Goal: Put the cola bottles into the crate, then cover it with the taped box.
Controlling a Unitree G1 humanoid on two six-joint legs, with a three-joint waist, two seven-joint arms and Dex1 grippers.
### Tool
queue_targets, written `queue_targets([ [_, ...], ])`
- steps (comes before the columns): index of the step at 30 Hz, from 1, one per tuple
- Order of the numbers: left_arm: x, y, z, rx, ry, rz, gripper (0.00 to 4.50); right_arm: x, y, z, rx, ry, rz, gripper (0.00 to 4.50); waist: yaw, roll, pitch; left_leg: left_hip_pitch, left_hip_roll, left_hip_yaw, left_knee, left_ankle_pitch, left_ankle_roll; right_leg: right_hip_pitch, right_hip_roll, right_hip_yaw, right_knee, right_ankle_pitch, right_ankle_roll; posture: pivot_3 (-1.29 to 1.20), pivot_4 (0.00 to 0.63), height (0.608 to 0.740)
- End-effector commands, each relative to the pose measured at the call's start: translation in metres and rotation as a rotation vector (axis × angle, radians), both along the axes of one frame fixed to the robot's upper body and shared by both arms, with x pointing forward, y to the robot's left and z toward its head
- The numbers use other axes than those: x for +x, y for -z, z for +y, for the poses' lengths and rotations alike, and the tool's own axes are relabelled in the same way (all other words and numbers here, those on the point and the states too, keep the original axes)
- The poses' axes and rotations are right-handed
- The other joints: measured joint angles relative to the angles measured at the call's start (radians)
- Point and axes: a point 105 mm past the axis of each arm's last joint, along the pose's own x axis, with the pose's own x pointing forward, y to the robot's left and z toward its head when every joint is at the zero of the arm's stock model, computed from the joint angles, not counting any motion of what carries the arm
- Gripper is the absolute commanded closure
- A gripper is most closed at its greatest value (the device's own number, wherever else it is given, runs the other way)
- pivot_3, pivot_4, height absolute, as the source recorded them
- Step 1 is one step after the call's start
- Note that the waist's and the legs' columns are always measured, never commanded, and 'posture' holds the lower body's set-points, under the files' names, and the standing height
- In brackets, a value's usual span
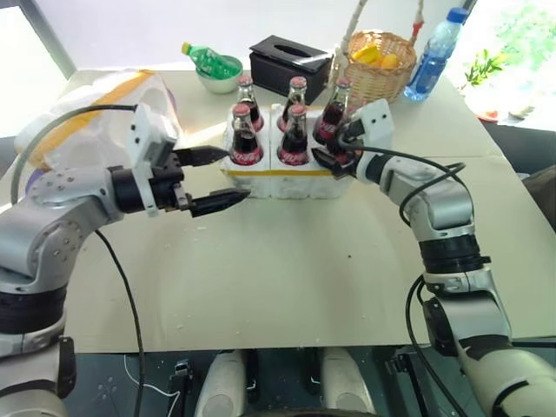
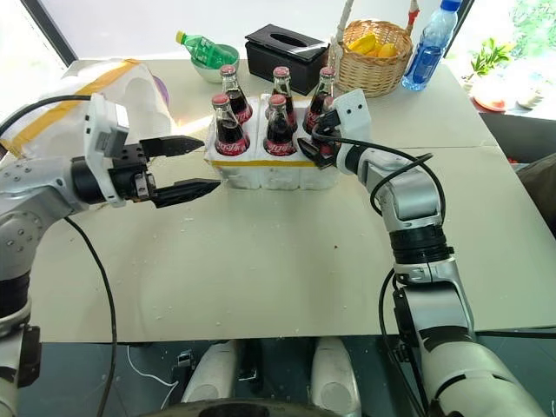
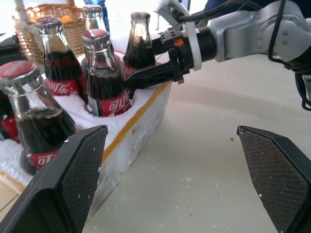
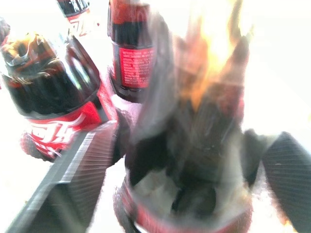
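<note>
low white foam crate with a yellow tape band (image 1: 282,181) sits mid-worktop, toward the far side. six small glass cola bottles with red labels and red caps (image 1: 245,137) stand upright in its wells, two rows of three.

right gripper (image 1: 334,149) is at the crate's near right corner, its jaws either side of the bottle in that well; in the right wrist view the fingers (image 4: 80,170) flank the blurred bottle, apparently slack, contact not clear.

left gripper (image 1: 228,178) hovers just left of the crate, jaws spread wide and grasping nothing.

large white foam box wrapped in broad yellow tape (image 1: 100,113) lies at far left on the pale worktop (image 1: 287,278). behind the crate: green plastic bottle in a bowl (image 1: 211,62), black tissue box (image 1: 288,59), wicker basket (image 1: 382,65), blue water bottle (image 1: 437,52).
</note>
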Motion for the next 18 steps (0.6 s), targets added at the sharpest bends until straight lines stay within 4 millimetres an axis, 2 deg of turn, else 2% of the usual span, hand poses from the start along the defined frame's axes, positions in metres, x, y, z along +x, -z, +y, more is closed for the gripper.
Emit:
queue_targets([
  [1, -0.015, -0.015, 0.024, 0.025, -0.074, -0.061, 0.0, -0.018, -0.021, -0.012, 0.016, -0.045, -0.044, 0.03, 0.001, 0.0, 0.0, 0.0, 0.0, 0.0, 0.0, 0.0, 0.0, 0.0, 0.0, 0.0, 0.0, 0.0, 0.0, 0.0, 0.15, 0.74],
  [4, -0.023, -0.016, 0.048, 0.056, -0.164, -0.056, 0.0, -0.034, -0.036, -0.022, -0.006, -0.09, -0.065, 0.03, 0.002, 0.001, 0.0, -0.002, 0.0, 0.0, -0.002, 0.0, 0.0, -0.002, 0.0, 0.0, 0.0, 0.0, 0.0, 0.0, 0.15, 0.74],
  [6, -0.034, -0.023, 0.075, 0.078, -0.254, -0.046, 0.0, -0.052, -0.052, -0.034, -0.034, -0.149, -0.075, 0.03, 0.001, 0.001, 0.001, -0.002, 0.0, 0.0, -0.002, 0.0, 0.0, -0.002, 0.0, 0.0, -0.001, 0.0, 0.0, 0.0, 0.15, 0.74],
  [10, -0.053, -0.03, 0.12, 0.154, -0.397, -0.013, 0.0, -0.075, -0.072, -0.055, -0.109, -0.209, -0.08, 0.03, 0.0, 0.001, 0.001, -0.002, 0.0, 0.001, -0.002, -0.001, 0.0, -0.003, 0.0, 0.0, -0.002, 0.0, 0.0, 0.0, 0.15, 0.74],
  [11, -0.058, -0.028, 0.148, 0.184, -0.487, 0.012, 0.0, -0.083, -0.076, -0.061, -0.13, -0.241, -0.069, 0.03, -0.001, 0.001, 0.001, -0.001, 0.0, 0.001, -0.002, -0.001, 0.0, -0.003, 0.0, 0.0, -0.002, -0.001, 0.0, 0.0, 0.15, 0.74],
  [12, -0.063, -0.027, 0.167, 0.207, -0.544, 0.032, 0.0, -0.089, -0.079, -0.064, -0.142, -0.265, -0.059, 0.03, -0.002, 0.001, 0.0, -0.001, 0.0, 0.001, -0.002, -0.001, 0.0, -0.003, 0.0, 0.0, -0.002, -0.001, -0.001, 0.0, 0.15, 0.74],
  [14, -0.07, -0.021, 0.209, 0.276, -0.653, 0.087, 0.0, -0.108, -0.081, -0.061, -0.151, -0.389, -0.023, 0.03, -0.002, 0.001, 0.0, 0.0, 0.0, 0.002, -0.003, -0.001, 0.0, -0.003, 0.0, 0.0, -0.002, -0.001, -0.002, 0.0, 0.15, 0.74],
  [16, -0.067, -0.017, 0.235, 0.331, -0.697, 0.128, 0.0, -0.122, -0.083, -0.052, -0.162, -0.503, -0.017, 0.03, -0.002, 0.001, 0.0, 0.0, 0.0, 0.003, -0.004, -0.001, 0.001, -0.004, 0.0, -0.001, -0.001, -0.003, -0.005, 0.0, 0.15, 0.74],
  [18, -0.06, -0.012, 0.254, 0.372, -0.717, 0.157, 0.0, -0.126, -0.084, -0.045, -0.158, -0.557, -0.021, 0.03, 0.0, 0.001, 0.0, 0.0, 0.003, 0.003, -0.005, -0.004, 0.005, -0.005, 0.0, -0.001, -0.001, -0.004, -0.007, 0.0, 0.15, 0.74],
])
